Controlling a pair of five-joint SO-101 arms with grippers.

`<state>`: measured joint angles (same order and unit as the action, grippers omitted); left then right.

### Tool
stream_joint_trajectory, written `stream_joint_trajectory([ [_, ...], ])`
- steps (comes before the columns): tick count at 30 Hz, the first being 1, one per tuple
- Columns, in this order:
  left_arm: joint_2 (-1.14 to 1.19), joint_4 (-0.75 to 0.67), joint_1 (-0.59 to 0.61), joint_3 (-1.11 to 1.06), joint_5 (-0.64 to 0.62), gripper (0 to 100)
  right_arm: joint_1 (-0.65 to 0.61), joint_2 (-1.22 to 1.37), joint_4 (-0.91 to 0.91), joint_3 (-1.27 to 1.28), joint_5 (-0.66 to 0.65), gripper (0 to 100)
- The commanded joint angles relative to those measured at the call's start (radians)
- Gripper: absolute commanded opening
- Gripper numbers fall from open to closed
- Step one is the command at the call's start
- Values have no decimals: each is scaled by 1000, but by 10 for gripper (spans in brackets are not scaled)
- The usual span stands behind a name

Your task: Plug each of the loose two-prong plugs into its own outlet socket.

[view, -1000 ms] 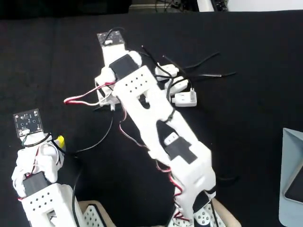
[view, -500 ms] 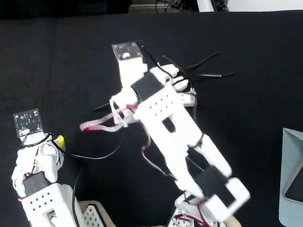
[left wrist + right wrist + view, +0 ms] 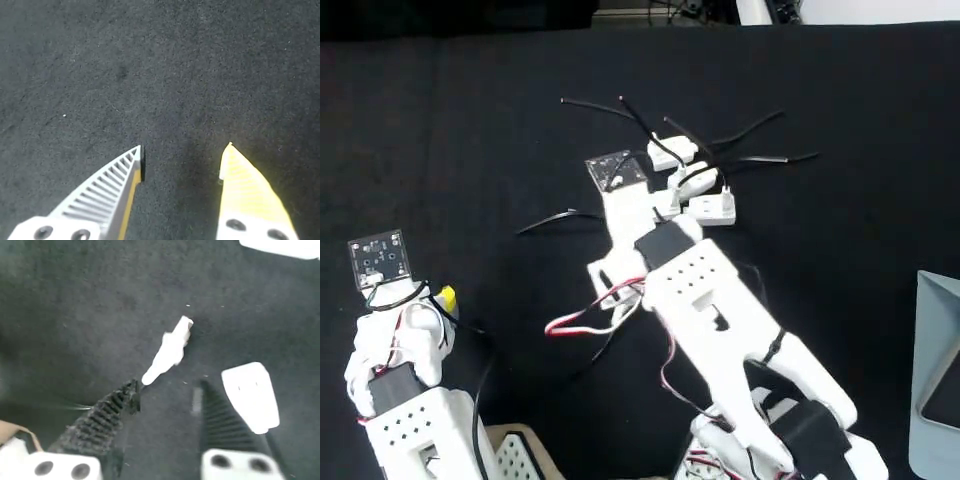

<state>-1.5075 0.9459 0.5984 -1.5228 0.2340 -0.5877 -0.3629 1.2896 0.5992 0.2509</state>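
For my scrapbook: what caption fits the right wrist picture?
Right gripper, jaws open, near a white plug and a white block on black cloth.

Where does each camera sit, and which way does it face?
High view: fixed above the table, looking down on both arms, the right arm extended toward the plug pieces.
Left wrist view: on the left arm, facing down at the table past the open left gripper.
Right wrist view: on the right arm, facing down past the open right gripper at a white plug.
Shared: high and right wrist views both show plug pieces.
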Motion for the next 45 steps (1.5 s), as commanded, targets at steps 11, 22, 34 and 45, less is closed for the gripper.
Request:
stream_joint_trajectory([
  [11,-11,-18,-10,5,-2,257,38,-38,160,-51,-804,219],
  [22,-11,-18,-8,5,-2,257,-11,-33,15,33,-1372,222],
  [34,-11,-20,-13,4,-2,257,-68,-19,-262,200,-1593,219],
  [45,-11,-20,-13,4,-2,257,-64,186,-269,154,-1680,194],
])
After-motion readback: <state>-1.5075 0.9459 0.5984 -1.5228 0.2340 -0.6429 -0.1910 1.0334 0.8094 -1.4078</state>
